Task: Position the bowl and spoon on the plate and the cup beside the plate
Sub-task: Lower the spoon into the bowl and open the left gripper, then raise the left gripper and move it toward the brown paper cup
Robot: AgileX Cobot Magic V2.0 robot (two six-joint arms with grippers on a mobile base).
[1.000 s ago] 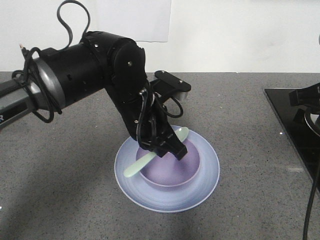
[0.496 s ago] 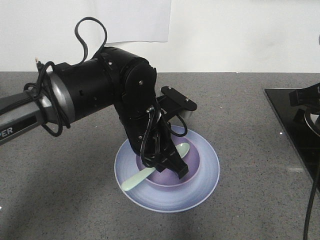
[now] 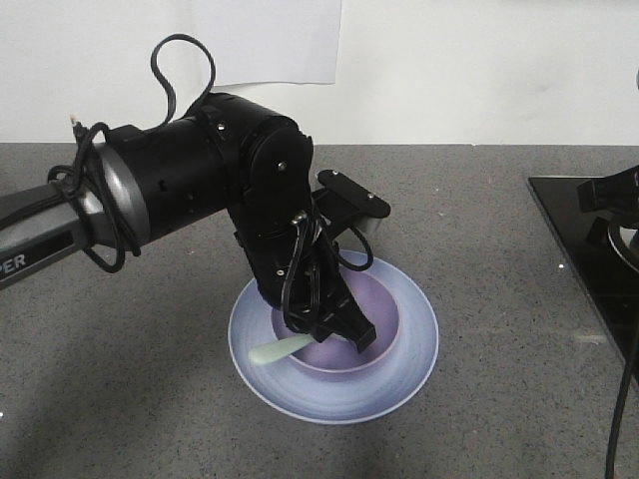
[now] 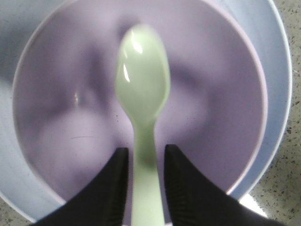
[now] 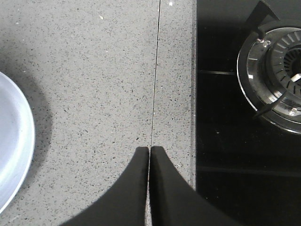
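The lavender bowl sits in the middle of the pale blue plate. The mint-green spoon lies in the bowl, its head down on the bowl's floor. Its handle rests over the near-left rim. My left gripper hangs low over the bowl, open, with the handle between its fingers and a thin gap on each side. My right gripper is shut and empty over bare counter, right of the plate. The cup is out of view.
A black glass hob with a gas burner takes up the counter's right side, beside my right gripper. A white wall runs along the back of the grey speckled counter.
The spoon's head has dropped from above the bowl's far rim down into the bowl, and the left fingers have parted off the handle. The left arm has hardly moved. The right arm is still.
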